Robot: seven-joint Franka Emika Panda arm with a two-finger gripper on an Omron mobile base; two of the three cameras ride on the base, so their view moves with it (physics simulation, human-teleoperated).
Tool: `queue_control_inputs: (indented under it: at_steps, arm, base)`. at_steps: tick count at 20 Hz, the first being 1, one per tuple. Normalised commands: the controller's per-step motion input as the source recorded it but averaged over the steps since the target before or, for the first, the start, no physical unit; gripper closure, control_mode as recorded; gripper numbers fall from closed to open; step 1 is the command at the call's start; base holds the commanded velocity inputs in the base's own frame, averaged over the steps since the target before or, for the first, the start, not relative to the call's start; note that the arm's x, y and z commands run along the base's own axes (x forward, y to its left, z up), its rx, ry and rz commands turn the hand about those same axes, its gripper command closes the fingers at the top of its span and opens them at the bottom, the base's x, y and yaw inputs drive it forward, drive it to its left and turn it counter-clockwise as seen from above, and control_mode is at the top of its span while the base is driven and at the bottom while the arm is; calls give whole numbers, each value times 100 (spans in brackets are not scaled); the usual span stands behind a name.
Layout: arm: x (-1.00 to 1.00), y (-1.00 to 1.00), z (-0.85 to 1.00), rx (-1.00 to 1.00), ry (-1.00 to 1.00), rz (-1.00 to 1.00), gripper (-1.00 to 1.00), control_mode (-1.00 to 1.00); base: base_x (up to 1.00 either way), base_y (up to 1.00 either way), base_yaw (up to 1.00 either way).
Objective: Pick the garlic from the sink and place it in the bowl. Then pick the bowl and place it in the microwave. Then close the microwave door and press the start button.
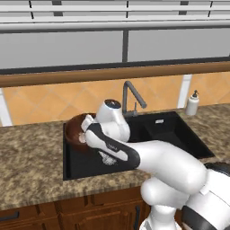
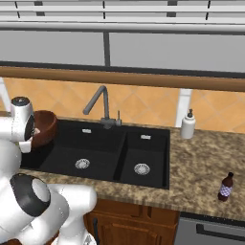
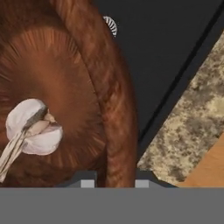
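Over the black sink (image 2: pixel 119 148), the claw (image 3: pixel 114 183) pinches the bowl (image 3: pixel 78 87) rim; garlic (image 3: pixel 33 127) lies inside.

We are in a kitchen: we see a big black double sink (image 2: pixel 72 139) with a grey tap (image 2: pixel 99 105), speckled brown stone counter (image 2: pixel 201 167), and orange wall tiles (image 2: pixel 139 103).

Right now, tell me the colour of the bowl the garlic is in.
Glossy dark reddish-brown wood with fine grain streaks; the bowl shows best in the hand view, holding the garlic.
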Motion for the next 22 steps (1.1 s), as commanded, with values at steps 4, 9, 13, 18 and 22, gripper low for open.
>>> queue_control_inputs:
  at_steps: [4, 9, 13, 18, 22]
  arm:
    - [-35, -89, 62, -5, -11, -37, 100, -100]
    - [-50, -100, 66, -4, -2, -16, 100, -100]
    - [-44, -100, 51, -7, 0, -9, 100, -100]
    - [-33, -100, 39, -5, 3, -8, 100, -100]
    - [-21, -84, 27, 12, 1, -2, 100, -100]
  base:
    - [0, 0, 0]
    - [0, 0, 0]
    - [0, 0, 0]
    - [0, 0, 0]
    - [0, 0, 0]
